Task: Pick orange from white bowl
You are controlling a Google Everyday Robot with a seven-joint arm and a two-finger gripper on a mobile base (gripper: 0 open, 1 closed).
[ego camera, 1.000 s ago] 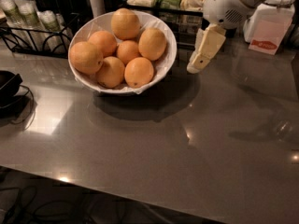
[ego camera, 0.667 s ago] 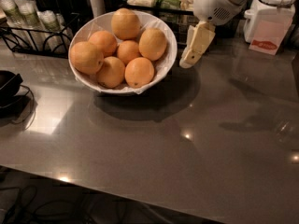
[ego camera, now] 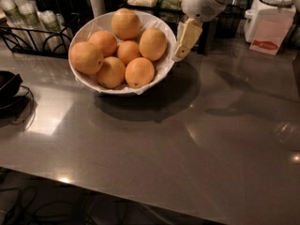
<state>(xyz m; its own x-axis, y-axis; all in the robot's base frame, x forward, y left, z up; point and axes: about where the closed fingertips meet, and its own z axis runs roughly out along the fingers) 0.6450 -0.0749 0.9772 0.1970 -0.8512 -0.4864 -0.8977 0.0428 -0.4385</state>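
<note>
One white bowl [ego camera: 165,65] is set on the grey surface [ego camera: 197,144], with a crinkled paper liner showing at its rim. Seven fruits are counted inside, heaped so that each is propped by its neighbours and by the bowl wall.

The orange [ego camera: 153,44], the large, pale, egg-shaped one, is lodged against the right-hand wall and leans on a smaller fruit at the centre. It is judged to be the fruit nearest the arm, which would explain an approach from that side. One rounder pale fruit [ego camera: 125,24] is seated at the back. Five smaller, deeper-coloured ones are spread across the centre, left and front.

One pincer [ego camera: 182,48] is noted, hung nose-down just outside the right rim and above the surface. Nothing is seen to be held. Whether it is apart or together cannot be told.

One black wire rack [ego camera: 28,36] is stood at the back left.
</note>
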